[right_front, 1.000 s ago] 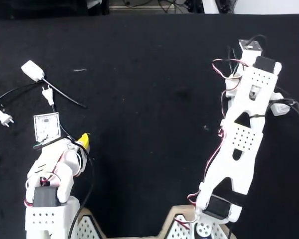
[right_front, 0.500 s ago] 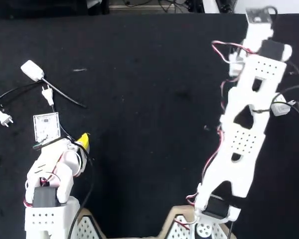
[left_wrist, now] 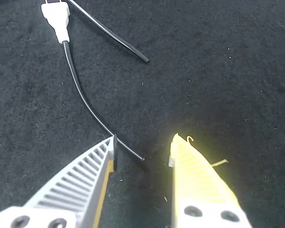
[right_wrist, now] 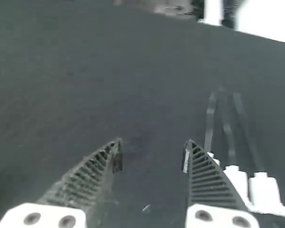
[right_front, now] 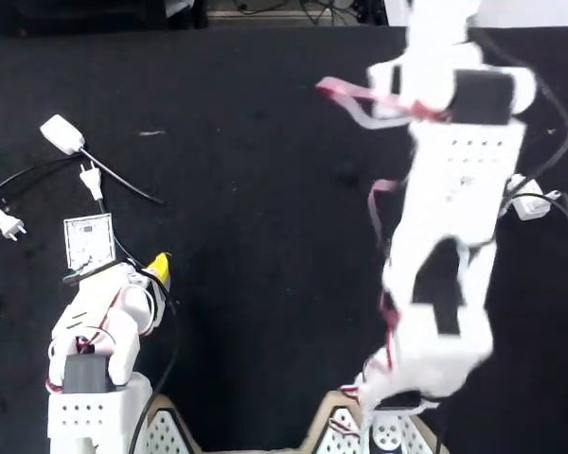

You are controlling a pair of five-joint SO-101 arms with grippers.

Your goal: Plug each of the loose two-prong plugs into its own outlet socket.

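Left gripper: the left gripper (left_wrist: 142, 142) hangs low over the black felt-like worktop (right_front: 265, 189), its grey finger and yellow finger spread apart and holding nothing.
Between its fingers: the cut end of a thin black cord (left_wrist: 85, 102) lies on the cloth just off the grey fingertip.
Nearest plug: that cord runs out to a white two-prong plug (left_wrist: 57, 14), lying flat and loose, near the left gripper but not in it.
Camera: a square white camera board (right_front: 88, 239) sits on the left arm itself.
Why so placed: the open fingers point along the cord towards the plug, so this looks like a stance ready for a pick-up, with no plug seated yet.
Right gripper: the right gripper (right_wrist: 152, 152) is also spread wide and empty, high above the far right of the worktop.
Beside it: three small white plug-like pieces (right_wrist: 249, 187) with pale cords lie to the right of its right finger; they are too blurred to tell more.
Further out: a second white plug (right_front: 8, 224) lies at the left edge, and a white oblong block (right_front: 62, 134) lies beyond with its own black lead.
In the way: the cord crosses close by the left arm's camera board and could drag or snag as the plug is lifted.
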